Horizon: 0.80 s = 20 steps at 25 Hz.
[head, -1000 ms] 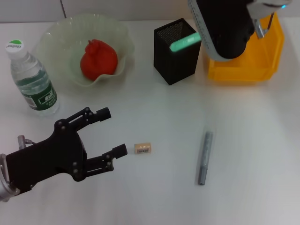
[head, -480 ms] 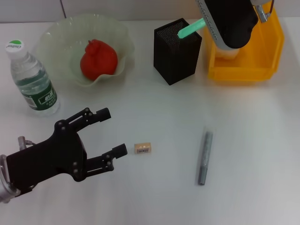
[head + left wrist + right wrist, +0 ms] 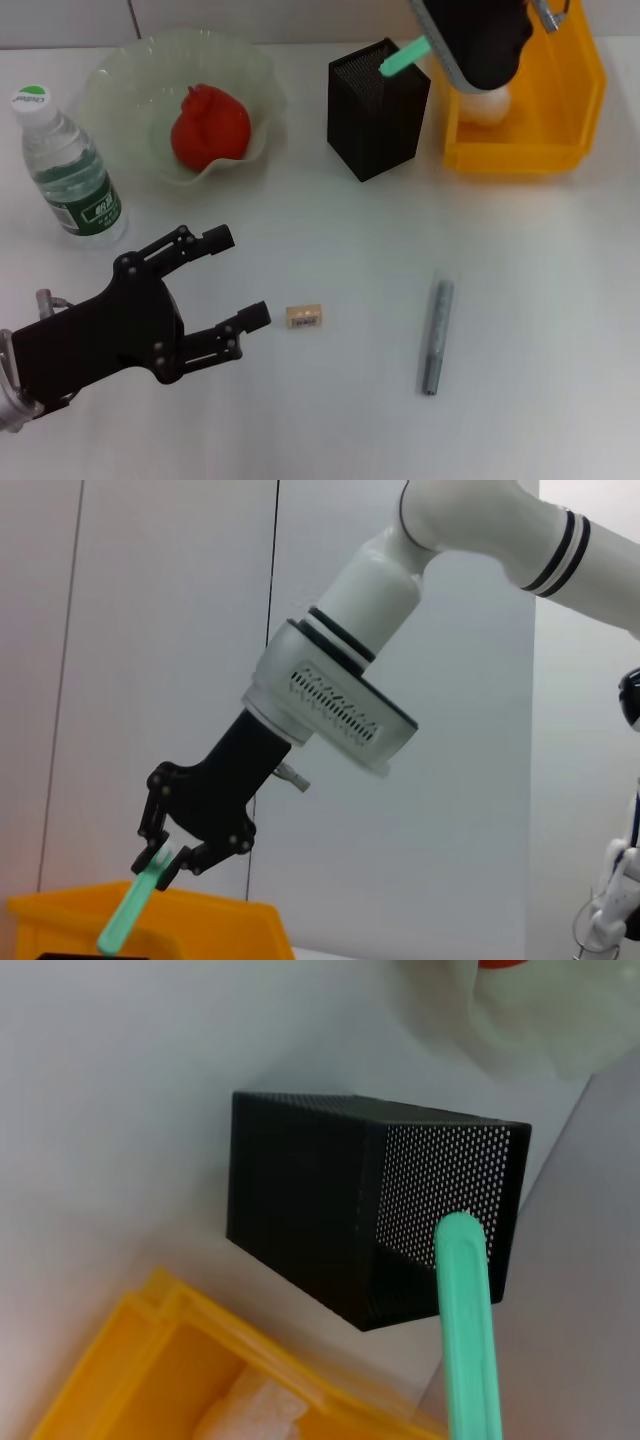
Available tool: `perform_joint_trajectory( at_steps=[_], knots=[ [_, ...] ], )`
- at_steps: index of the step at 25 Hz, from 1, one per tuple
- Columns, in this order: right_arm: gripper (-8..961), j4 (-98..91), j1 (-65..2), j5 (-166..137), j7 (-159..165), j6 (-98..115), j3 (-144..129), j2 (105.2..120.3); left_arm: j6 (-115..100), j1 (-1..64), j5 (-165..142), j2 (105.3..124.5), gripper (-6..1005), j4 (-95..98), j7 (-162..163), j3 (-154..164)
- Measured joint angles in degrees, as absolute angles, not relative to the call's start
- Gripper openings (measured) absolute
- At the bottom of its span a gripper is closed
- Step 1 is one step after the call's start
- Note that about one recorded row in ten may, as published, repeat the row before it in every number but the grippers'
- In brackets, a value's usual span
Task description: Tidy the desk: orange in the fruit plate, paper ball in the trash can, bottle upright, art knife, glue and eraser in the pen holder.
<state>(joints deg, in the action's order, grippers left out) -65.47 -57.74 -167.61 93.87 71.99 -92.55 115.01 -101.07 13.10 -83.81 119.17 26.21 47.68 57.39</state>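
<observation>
From the head view we see the right pincer (image 3: 425,45) up by the table's far edge, its body over the yellow trash can (image 3: 570,110), holding a slim mint-green stick (image 3: 403,57) that slants down over the open top of the black pen holder (image 3: 378,108). The stick is probably the art knife or the glue, but we cannot tell which. Its lower tip lies at the holder's mouth on the side next to the trash can, so the coming move, we judge, turns on bringing that long axis closer to upright and down into the opening. The left pincer (image 3: 232,278) hangs wide open near the table's front-left corner, its tips pointing at the eraser (image 3: 304,317) just beside them; a grey pen-like tool (image 3: 435,337) lies farther right, its long axis running front to back. The orange (image 3: 209,125) sits in the fruit plate (image 3: 115,75), the bottle (image 3: 66,170) stands upright near the left edge, and the paper ball (image 3: 482,105) rests in the trash can. In the left wrist view we see the right pincer (image 3: 160,858) closed on the stick's upper end, the stick slanting downward. In the right wrist view the stick (image 3: 468,1320) reaches toward the holder's (image 3: 330,1190) mesh opening.
</observation>
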Motion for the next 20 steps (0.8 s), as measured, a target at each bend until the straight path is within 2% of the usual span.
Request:
perform_joint_trajectory(
  at_steps=[10,20],
  knots=[
    [166,-54.4,-63.9,-167.5,93.3,67.3,-95.2,114.80,-101.3,13.2,-83.2,119.18,845,26.0,47.4,57.4],
    [167,-49.1,-67.1,-167.5,93.2,65.1,-97.3,115.95,-101.3,13.2,-83.2,119.17,845,26.0,47.4,57.4]
  ],
)
